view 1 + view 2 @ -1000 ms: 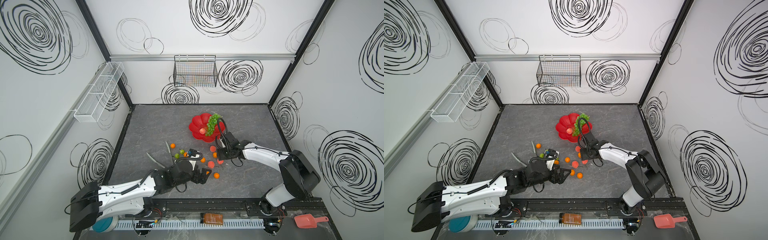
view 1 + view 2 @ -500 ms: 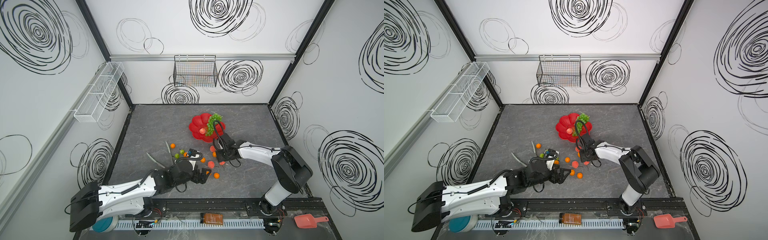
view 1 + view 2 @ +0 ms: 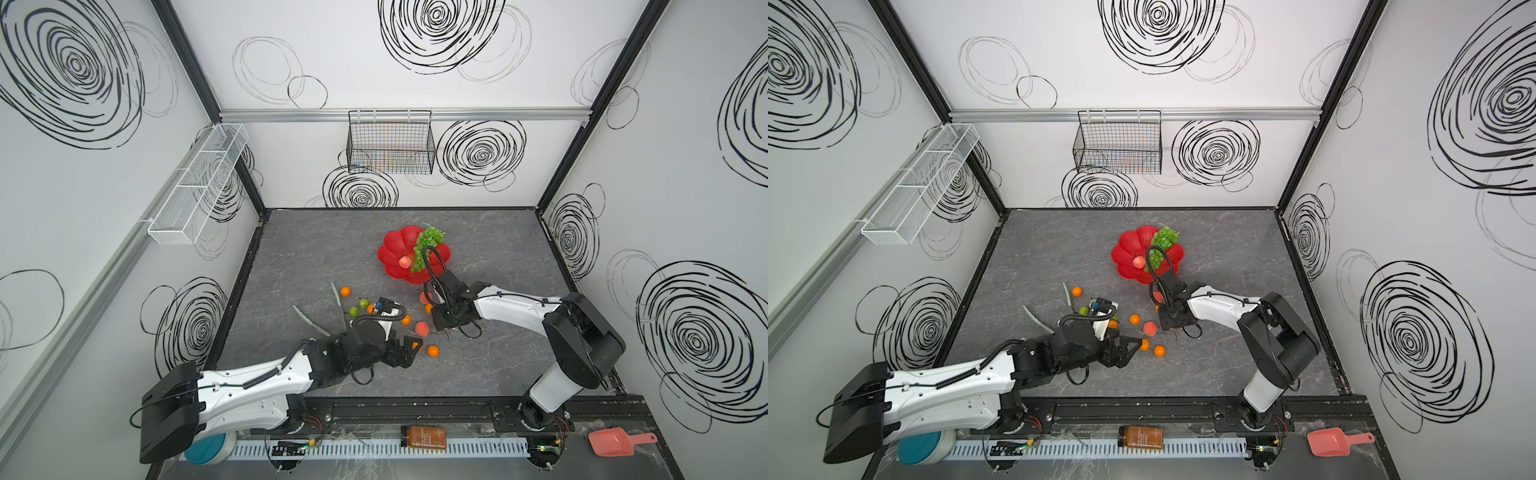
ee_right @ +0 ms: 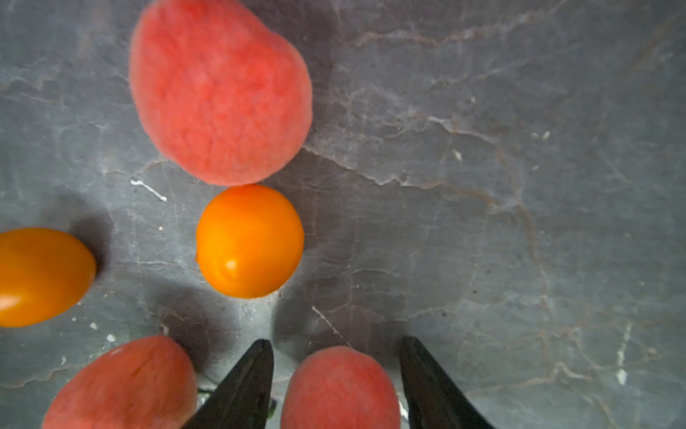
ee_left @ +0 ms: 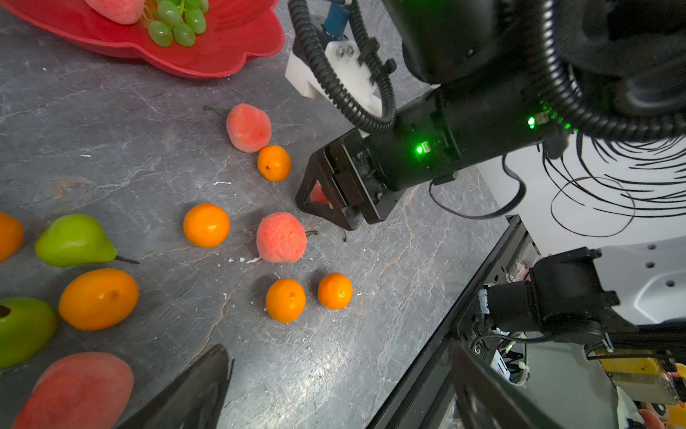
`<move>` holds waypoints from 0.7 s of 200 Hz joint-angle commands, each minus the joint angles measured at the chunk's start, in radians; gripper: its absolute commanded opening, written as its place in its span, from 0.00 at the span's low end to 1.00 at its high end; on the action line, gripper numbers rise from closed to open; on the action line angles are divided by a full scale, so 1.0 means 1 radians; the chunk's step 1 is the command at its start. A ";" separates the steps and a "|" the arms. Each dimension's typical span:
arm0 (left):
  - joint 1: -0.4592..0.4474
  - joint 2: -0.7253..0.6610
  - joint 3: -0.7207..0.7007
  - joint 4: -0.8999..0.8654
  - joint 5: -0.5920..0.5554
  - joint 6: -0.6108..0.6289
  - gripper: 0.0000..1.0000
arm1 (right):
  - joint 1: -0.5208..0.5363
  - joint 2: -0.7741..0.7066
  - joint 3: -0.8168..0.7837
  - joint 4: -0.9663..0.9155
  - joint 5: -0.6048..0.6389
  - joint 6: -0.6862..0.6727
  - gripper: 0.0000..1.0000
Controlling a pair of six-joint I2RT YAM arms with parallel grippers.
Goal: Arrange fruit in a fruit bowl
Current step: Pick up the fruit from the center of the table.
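**Fruit bowl** (image 3: 392, 245): red, scalloped rim; far middle of grey table (image 3: 316, 257). Near the right arm's wrist, not touching it.
- Contents: bunch of green grapes (image 3: 428, 245), draped over the far right rim; bowl peach (image 3: 404, 262) against the grapes.

**Loose fruit**, on the table between bowl and arms: tangerines (image 3: 345, 291), scattered singly; loose peaches (image 5: 281, 237); green pear (image 5: 74, 240) on its side; green apple (image 5: 22, 330).

**Right gripper** (image 4: 333, 343): down at table level, jaws parted, one finger either side of the straddled peach (image 4: 339, 390). Sliver of table visible beside one finger; no firm grip seen.

**Left gripper** (image 5: 339, 351): low over the near side of the scatter, jaws spread wide, nothing between them. Two tangerines just ahead.

**Surroundings:** black wire basket (image 3: 390, 145) on back wall; white mesh rack (image 3: 195, 187) on side wall; pink scoop (image 3: 615, 441) and amber bottle (image 3: 423, 437) on front ledge.
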 commanded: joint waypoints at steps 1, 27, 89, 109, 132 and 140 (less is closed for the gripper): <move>-0.004 0.007 0.005 0.030 -0.008 0.003 0.96 | 0.011 -0.022 0.000 -0.050 0.005 0.013 0.58; -0.004 0.007 0.001 0.037 -0.005 -0.003 0.96 | 0.018 -0.019 0.003 -0.065 0.014 0.012 0.57; -0.005 0.003 0.004 0.034 -0.002 -0.002 0.96 | 0.026 -0.028 -0.003 -0.068 0.015 0.023 0.50; -0.005 0.005 0.009 0.027 -0.001 0.002 0.96 | 0.026 -0.035 -0.001 -0.070 0.013 0.027 0.49; -0.005 0.000 0.015 0.021 -0.005 0.002 0.96 | 0.027 -0.051 0.002 -0.075 0.012 0.025 0.46; -0.004 -0.003 0.018 0.019 -0.007 0.003 0.96 | 0.027 -0.055 0.004 -0.078 0.009 0.021 0.45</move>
